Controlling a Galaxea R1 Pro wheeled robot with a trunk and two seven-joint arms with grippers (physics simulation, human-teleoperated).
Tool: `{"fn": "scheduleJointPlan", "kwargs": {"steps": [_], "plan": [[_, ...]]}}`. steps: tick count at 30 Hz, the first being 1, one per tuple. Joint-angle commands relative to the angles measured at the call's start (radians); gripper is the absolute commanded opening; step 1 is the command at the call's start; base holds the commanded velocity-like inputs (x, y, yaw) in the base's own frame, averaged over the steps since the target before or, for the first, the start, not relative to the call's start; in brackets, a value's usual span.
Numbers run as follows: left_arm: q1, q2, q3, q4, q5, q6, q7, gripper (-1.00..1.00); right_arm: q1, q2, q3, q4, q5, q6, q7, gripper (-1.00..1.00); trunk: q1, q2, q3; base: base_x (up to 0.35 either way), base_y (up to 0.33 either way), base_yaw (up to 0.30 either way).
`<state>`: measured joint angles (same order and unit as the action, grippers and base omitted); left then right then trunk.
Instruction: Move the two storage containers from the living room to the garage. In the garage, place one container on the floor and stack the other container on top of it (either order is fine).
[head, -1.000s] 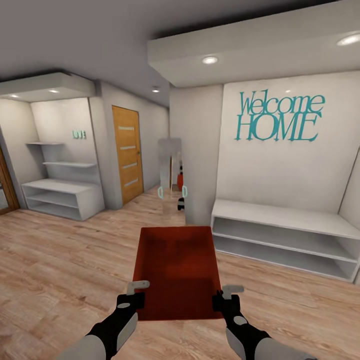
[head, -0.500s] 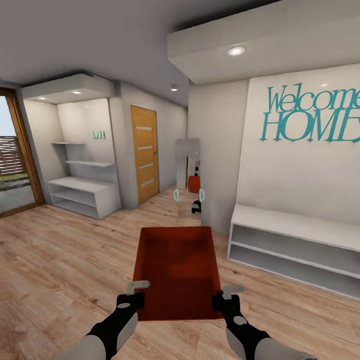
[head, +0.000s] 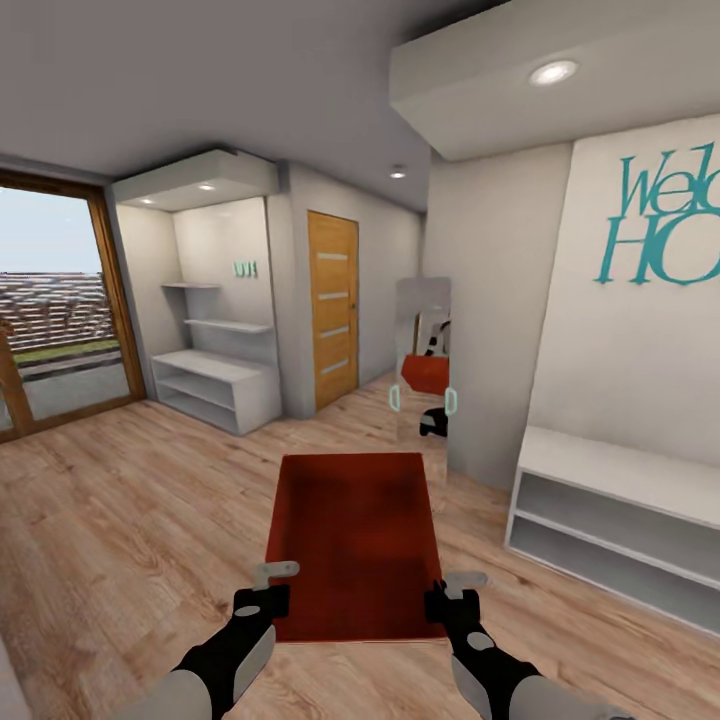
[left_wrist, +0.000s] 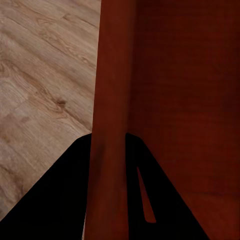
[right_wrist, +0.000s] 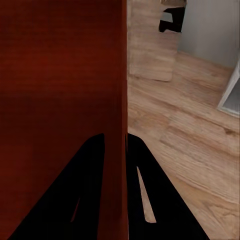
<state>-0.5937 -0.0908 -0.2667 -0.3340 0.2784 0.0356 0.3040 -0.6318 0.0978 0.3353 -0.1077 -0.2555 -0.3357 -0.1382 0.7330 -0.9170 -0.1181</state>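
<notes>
Now I carry 1 storage container (head: 355, 540) in front of me, above the light wood plank floor (head: 120, 520). My left claw (head: 262, 592) is closed on the near left part of its wall, and my right claw (head: 448, 597) is closed on the near right part; in each wrist view 1 finger is on each side of the wall. The container stays level and in the same place between my arms as 1 second ago.

What has changed is the view. The whole picture has shifted to the right, so I think my base is turning left. The teal wall lettering (head: 660, 225) is now cut by the picture edge, the wooden door (head: 333, 308) is nearer the centre, and a wood-framed glass door (head: 60, 310) has appeared at the left. The narrow mirror (head: 423, 375) shows the container and my arms.

I judge this as transport only: the garage is not visible, and nothing is placed yet.
</notes>
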Motion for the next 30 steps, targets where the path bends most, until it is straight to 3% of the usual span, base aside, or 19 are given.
{"fn": "scheduleJointPlan", "kwargs": {"steps": [1, 12, 30], "plan": [[-0.002, 0.011, 0.036, -0.003, -0.002, 0.004, 0.011, -1.0, 0.0, -0.003, -0.004, 0.0, -0.014, -0.006, -0.001, -1.0, 0.001, -0.001, -0.002, 0.322, 0.0, 0.272], [-0.002, 0.011, 0.036, -0.003, -0.002, 0.004, 0.011, -1.0, 0.0, -0.003, -0.004, 0.0, -0.014, -0.006, -0.001, -1.0, 0.001, -0.001, -0.002, 0.322, 0.0, 0.256], [-0.002, 0.011, 0.036, -0.002, -0.002, 0.004, 0.011, -1.0, 0.0, -0.004, -0.004, 0.0, -0.015, -0.005, -0.001, -1.0, 0.001, -0.001, -0.002, 0.322, 0.0, 0.013]]}}
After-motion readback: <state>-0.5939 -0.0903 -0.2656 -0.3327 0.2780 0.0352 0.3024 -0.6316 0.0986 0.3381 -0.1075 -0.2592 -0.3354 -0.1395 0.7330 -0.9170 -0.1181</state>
